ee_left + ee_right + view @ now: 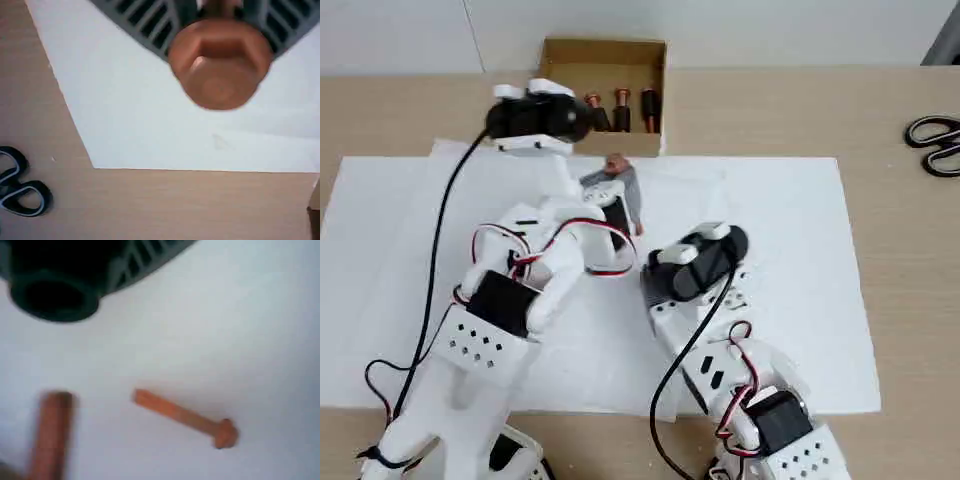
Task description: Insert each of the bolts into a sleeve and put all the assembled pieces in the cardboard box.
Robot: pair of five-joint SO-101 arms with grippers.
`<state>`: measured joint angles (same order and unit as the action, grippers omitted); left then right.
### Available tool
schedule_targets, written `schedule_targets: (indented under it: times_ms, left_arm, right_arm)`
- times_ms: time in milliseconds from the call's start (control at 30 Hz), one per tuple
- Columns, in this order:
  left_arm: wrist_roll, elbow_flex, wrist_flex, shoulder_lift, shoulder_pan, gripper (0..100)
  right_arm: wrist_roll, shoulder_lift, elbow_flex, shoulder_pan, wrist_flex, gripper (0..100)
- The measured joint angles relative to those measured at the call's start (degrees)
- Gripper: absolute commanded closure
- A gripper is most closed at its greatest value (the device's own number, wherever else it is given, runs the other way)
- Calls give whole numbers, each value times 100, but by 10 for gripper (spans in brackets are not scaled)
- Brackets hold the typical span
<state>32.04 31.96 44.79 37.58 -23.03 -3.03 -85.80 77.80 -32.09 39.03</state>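
My left gripper is shut on a copper bolt whose hexagonal head faces the left wrist camera between the grey fingers. It hangs just in front of the cardboard box; no sleeve is on the bolt. In the box lie three assembled pieces. In the right wrist view, my right gripper is shut on a black sleeve above the paper. A loose copper bolt lies flat below it, and the one in my left gripper shows beside it.
A white paper sheet covers the middle of the wooden table. Black-handled scissors lie on the bare wood at the far right. The right arm's body stands over the sheet's centre, close to the left arm.
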Motion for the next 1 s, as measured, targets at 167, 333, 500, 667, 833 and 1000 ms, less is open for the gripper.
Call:
schedule_targets:
  times_ms: [167,333,500,667,833,1000]
  left_arm:
    - [0,18,-44,9,-70,994]
    - [-9,-44,563,18,-316,994]
    - [9,-299,1011,44,-404,994]
    - [9,-299,1029,44,-396,994]
    - [9,-299,1029,44,-396,994]
    - [9,-220,1029,53,-396,994]
  right_arm:
    - [0,-26,132,-176,-44,995]
    - [0,-35,141,-176,-44,995]
    - [0,-35,149,-185,-44,995]
    - [0,-35,149,-185,-44,995]
    - [0,-35,149,-185,-44,995]
    - [0,-35,149,-185,-44,995]
